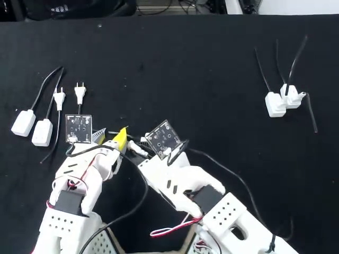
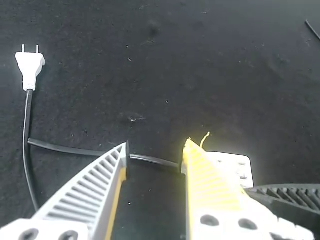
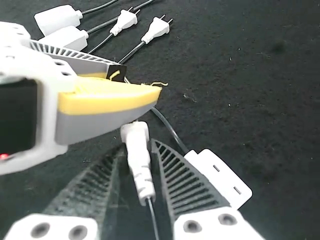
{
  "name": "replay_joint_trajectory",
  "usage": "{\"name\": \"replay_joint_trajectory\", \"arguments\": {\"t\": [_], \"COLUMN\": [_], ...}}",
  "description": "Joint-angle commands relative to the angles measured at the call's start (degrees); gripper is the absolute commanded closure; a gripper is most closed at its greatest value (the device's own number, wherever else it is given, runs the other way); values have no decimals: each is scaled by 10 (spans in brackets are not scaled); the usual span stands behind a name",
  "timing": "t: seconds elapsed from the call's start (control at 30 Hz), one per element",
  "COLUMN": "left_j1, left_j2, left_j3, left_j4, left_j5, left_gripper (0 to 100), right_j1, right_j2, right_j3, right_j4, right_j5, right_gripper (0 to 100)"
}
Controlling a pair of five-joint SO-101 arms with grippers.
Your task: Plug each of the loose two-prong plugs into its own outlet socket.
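Two loose plugs: a nearer plug [image 1: 80,92] and an outer plug [image 1: 59,98] lie side by side on the table [image 1: 185,63], ahead of the left jaws and off to their outer side, prongs pointing away from the jaws.
Left gripper [image 2: 155,147]: jaws spread with nothing between them, the yellow finger on the side toward the right arm; its tips hang low over the table.
Cord [image 2: 75,150]: black, on the table, running across the gap just at the left jaws' tips.
Right gripper [image 3: 137,145]: jaws pinch a held plug [image 3: 139,165] by its body; the plug's front end sticks out past the fingertips, just under the left gripper's yellow finger.
Near outlet [image 3: 220,175]: white, flat on the table, just beside the right jaws' outer finger and behind the yellow finger in the left wrist view.
Side outlets: two, one [image 1: 23,123] beside the other [image 1: 42,132], further out than the loose plugs, well apart from both jaws.
Far outlet [image 1: 275,104]: well apart from both jaws on the right arm's side, with a far plug [image 1: 294,97] touching it; whether it is seated cannot be told.
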Motion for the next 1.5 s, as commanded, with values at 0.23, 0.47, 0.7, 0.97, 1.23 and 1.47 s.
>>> {"name": "replay_joint_trajectory", "arguments": {"t": [0.23, 0.47, 0.7, 0.97, 1.23, 1.47], "left_j1": [24, 24, 20, -41, -183, -279], "left_j2": [7, 8, 3, 2, 2, 2], "left_j3": [-4, -3, -4, -46, -51, -58], "left_j4": [16, 17, 16, 12, 12, 11], "left_j5": [-25, -27, -25, 15, 66, 121], "left_gripper": [812, 812, 812, 812, 812, 812], "right_j1": [36, 37, 37, 43, 24, -98], "right_j2": [-24, -43, -123, -100, 27, 225], "right_j3": [-25, -22, 13, 13, -65, -109], "right_j4": [-29, -29, -5, 25, 128, 82], "right_j5": [-8, -8, -4, 2, 56, 64], "right_gripper": [988, 988, 988, 988, 953, 864]}}
